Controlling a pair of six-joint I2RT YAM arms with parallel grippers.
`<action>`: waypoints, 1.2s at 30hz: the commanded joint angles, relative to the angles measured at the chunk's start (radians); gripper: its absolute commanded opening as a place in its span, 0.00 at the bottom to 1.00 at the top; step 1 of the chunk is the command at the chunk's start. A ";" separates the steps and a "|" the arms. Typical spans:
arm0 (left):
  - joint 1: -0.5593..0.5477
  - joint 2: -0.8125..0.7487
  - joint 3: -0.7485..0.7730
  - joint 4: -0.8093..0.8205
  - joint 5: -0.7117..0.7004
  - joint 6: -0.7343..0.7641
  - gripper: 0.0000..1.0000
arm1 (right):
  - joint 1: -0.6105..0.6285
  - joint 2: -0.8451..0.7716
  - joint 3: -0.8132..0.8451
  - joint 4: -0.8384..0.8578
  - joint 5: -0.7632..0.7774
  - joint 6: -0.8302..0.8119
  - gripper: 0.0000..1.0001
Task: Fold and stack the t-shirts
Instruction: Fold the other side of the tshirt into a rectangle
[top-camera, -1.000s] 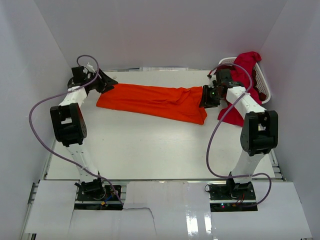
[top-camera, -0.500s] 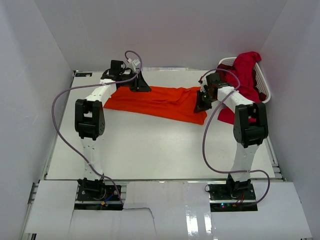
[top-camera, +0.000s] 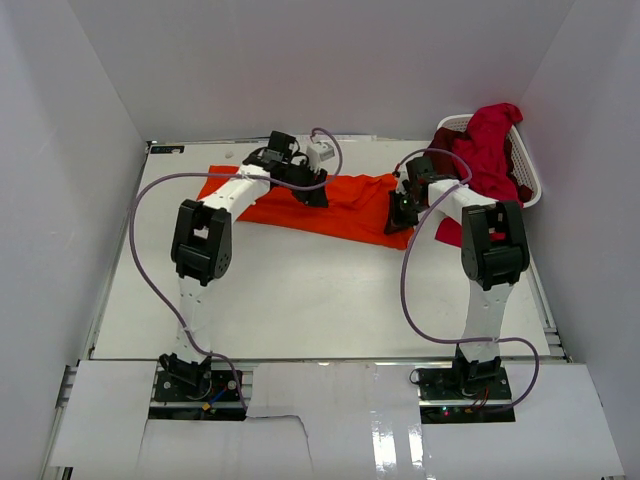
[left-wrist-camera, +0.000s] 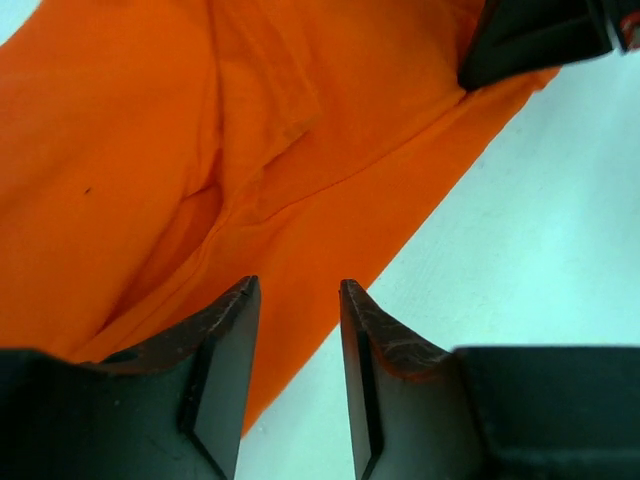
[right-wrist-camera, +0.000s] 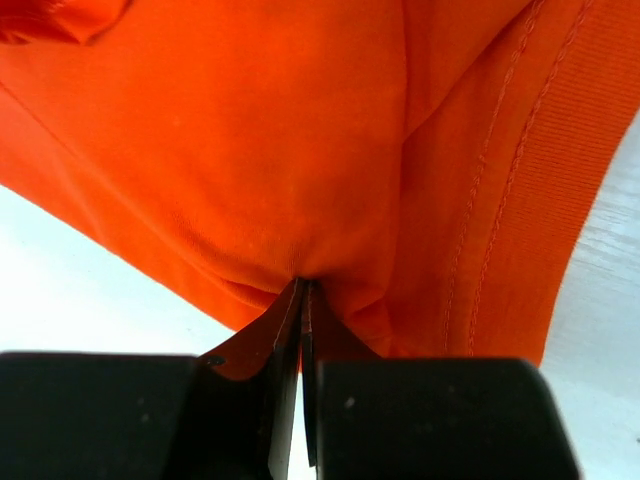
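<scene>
The bright orange t-shirt (top-camera: 350, 205) lies stretched out across the far part of the table. My left gripper (top-camera: 316, 196) hovers over its middle with jaws open and empty. In the left wrist view the gripper (left-wrist-camera: 297, 290) sits above the orange shirt (left-wrist-camera: 150, 150) near its edge. My right gripper (top-camera: 397, 214) is shut on the shirt's right end. In the right wrist view the gripper (right-wrist-camera: 303, 288) pinches a bunch of the orange shirt (right-wrist-camera: 250, 150). A crimson red shirt (top-camera: 490, 135) hangs over the basket.
A white plastic laundry basket (top-camera: 531, 188) stands at the far right corner, with red cloth (top-camera: 455, 230) hanging down its near side to the table. White walls enclose the table on the left, back and right. The right gripper's black body (left-wrist-camera: 540, 35) shows in the left wrist view.
My left arm has swung from the shirt's far-left end rightward to its middle. My right gripper has shifted slightly left and nearer, and closed on the shirt's right end.
</scene>
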 joint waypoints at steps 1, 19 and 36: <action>-0.073 -0.049 -0.026 -0.021 -0.132 0.270 0.48 | 0.007 0.019 -0.014 0.031 0.000 0.003 0.08; -0.161 -0.080 -0.226 0.343 -0.334 0.556 0.50 | 0.016 0.034 -0.028 0.049 -0.030 -0.002 0.08; -0.162 -0.166 -0.358 0.605 -0.300 0.588 0.55 | 0.016 0.034 -0.036 0.049 -0.035 -0.014 0.08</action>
